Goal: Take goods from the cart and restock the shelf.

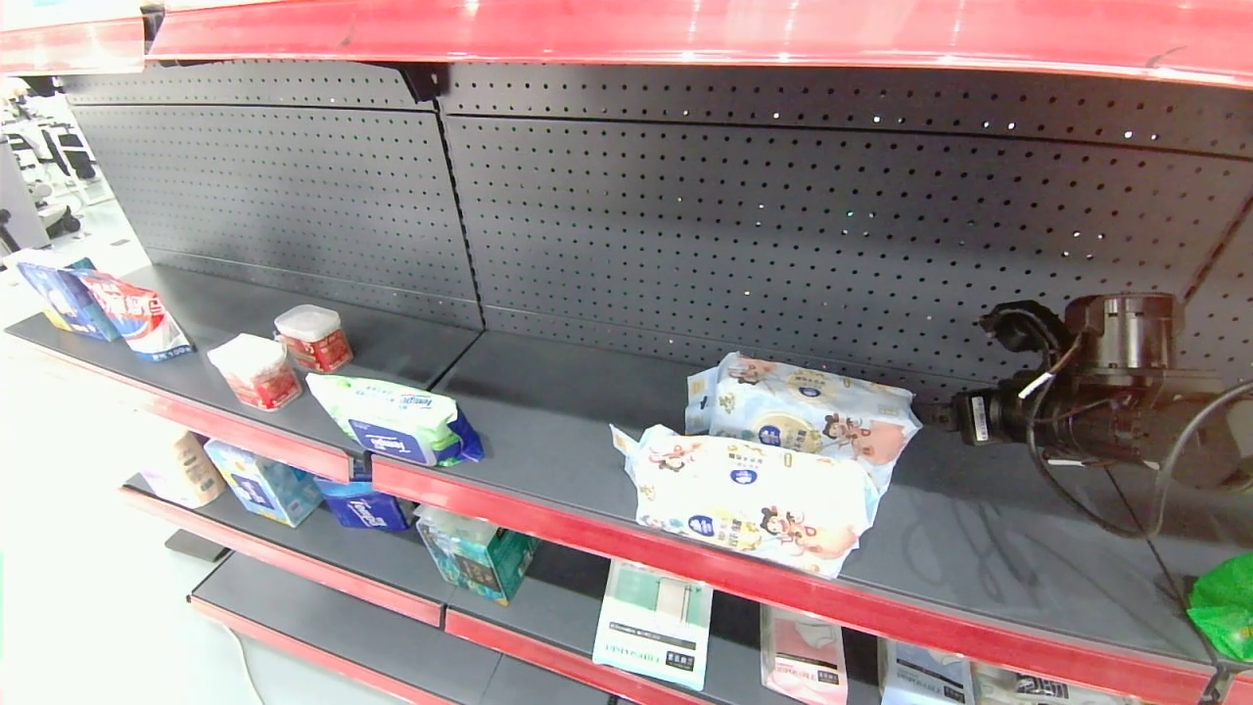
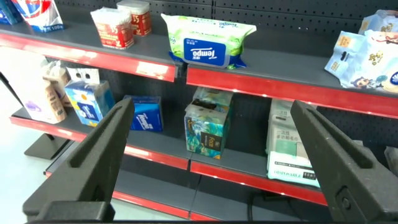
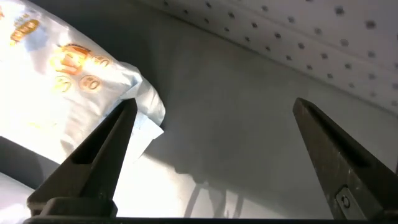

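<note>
Two cartoon-printed wipe packs lie on the upper shelf (image 1: 548,421): the front pack (image 1: 754,494) by the red edge, the rear pack (image 1: 803,411) behind it. My right arm's wrist (image 1: 1106,392) hovers over the shelf just right of the rear pack. My right gripper (image 3: 211,149) is open, and one finger (image 3: 102,162) is at the corner of the rear pack (image 3: 62,93); nothing is between the fingers. My left gripper (image 2: 211,155) is open and empty, low in front of the shelving, facing the lower shelves.
A green-and-white wipes pack (image 1: 396,419) and two red jars (image 1: 256,370) (image 1: 313,337) stand left of centre, with blue and red packs (image 1: 132,313) at the far left. A green bag (image 1: 1224,607) lies at the right edge. Boxes and packs (image 2: 208,124) line the lower shelves.
</note>
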`<state>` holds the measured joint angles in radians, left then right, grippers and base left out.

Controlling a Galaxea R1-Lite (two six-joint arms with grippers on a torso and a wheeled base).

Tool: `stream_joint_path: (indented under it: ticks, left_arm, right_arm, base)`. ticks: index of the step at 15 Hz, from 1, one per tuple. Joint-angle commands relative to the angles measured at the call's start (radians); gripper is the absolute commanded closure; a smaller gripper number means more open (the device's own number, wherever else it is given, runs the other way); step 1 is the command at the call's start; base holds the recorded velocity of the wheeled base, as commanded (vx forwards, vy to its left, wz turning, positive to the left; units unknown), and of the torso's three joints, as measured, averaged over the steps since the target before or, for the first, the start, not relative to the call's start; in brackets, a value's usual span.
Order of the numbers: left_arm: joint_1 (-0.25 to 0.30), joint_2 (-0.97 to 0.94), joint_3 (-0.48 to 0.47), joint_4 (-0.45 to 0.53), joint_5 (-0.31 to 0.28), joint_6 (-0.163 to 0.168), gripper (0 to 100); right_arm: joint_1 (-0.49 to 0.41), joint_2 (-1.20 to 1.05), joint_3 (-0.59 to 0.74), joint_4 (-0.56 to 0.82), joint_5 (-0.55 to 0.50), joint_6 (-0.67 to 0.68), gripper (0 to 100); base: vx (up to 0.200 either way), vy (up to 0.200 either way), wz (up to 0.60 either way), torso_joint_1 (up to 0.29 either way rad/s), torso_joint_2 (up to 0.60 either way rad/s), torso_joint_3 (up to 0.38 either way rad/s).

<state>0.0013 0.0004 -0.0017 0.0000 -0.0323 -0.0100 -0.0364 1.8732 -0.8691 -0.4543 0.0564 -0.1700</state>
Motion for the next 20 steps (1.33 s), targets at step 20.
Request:
stream_joint_path:
  ticks: [20]
  left_arm:
    - [0.0,0.0,0.0,0.0,0.0,-0.001,0]
  right_arm:
    - [-0.014,-0.396,0.283,0.0,0.0,0.014,0]
  base:
    - [0.0,0.0,0.0,0.0,0.0,0.0]
